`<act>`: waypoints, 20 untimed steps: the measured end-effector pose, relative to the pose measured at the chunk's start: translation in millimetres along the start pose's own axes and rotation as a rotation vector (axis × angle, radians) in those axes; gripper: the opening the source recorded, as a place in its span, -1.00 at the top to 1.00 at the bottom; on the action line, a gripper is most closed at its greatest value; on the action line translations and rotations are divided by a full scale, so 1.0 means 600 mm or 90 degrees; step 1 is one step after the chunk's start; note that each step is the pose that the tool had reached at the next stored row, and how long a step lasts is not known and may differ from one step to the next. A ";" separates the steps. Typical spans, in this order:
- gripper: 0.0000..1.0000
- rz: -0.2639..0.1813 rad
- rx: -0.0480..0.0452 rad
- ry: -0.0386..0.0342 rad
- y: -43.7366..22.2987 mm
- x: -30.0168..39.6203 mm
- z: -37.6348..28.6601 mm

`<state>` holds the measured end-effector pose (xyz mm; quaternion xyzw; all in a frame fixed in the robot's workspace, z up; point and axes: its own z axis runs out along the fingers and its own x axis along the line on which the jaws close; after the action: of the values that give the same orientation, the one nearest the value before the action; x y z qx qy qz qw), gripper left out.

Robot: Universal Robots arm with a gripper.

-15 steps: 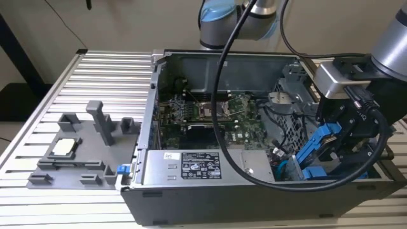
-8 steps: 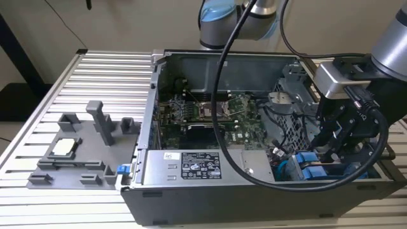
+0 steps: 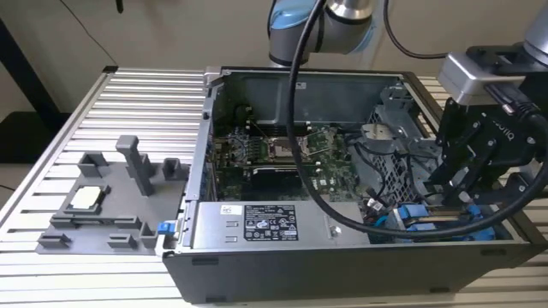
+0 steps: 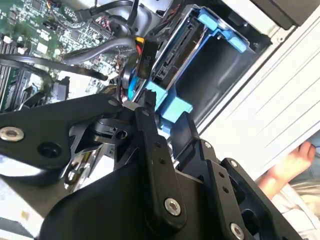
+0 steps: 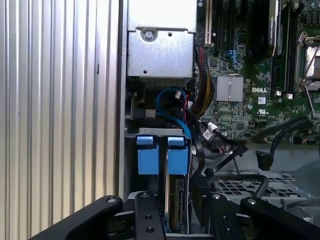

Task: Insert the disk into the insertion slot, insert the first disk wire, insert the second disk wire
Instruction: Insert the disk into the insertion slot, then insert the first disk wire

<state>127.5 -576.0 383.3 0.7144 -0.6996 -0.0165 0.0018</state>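
Note:
The disk (image 5: 176,200) sits in the insertion slot (image 5: 131,134) at the case's front corner, its blue carrier tab (image 5: 178,154) beside a second blue tab (image 5: 147,155). In the second wrist view the disk's connector edge (image 4: 176,49) shows inside its blue frame (image 4: 220,29). A black plug (image 4: 145,59) with wires lies against that edge; I cannot tell whether it is seated. My gripper (image 3: 462,196) hangs just above the blue carriers (image 3: 428,218). It also shows as gripper (image 5: 181,220) and gripper (image 4: 167,125), standing open with its fingers (image 5: 148,216) either side of the disk's edge, holding nothing.
A blue cable (image 5: 170,100) loops behind the bay and a loose black plug (image 5: 263,160) hangs over the perforated cage (image 5: 240,187). The motherboard (image 3: 283,151) fills the case's middle. A grey fixture (image 3: 111,199) lies on the slatted table. A hand (image 4: 290,167) is outside the case.

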 end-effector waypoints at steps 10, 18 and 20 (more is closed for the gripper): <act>0.18 -0.002 0.0375 -0.0369 0.003 -0.001 -0.023; 0.18 -0.034 0.0702 -0.0541 0.002 -0.002 -0.019; 0.18 -0.044 0.0702 -0.0566 0.002 -0.001 -0.019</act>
<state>126.4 -575.4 394.7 0.7355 -0.6740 -0.0096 -0.0692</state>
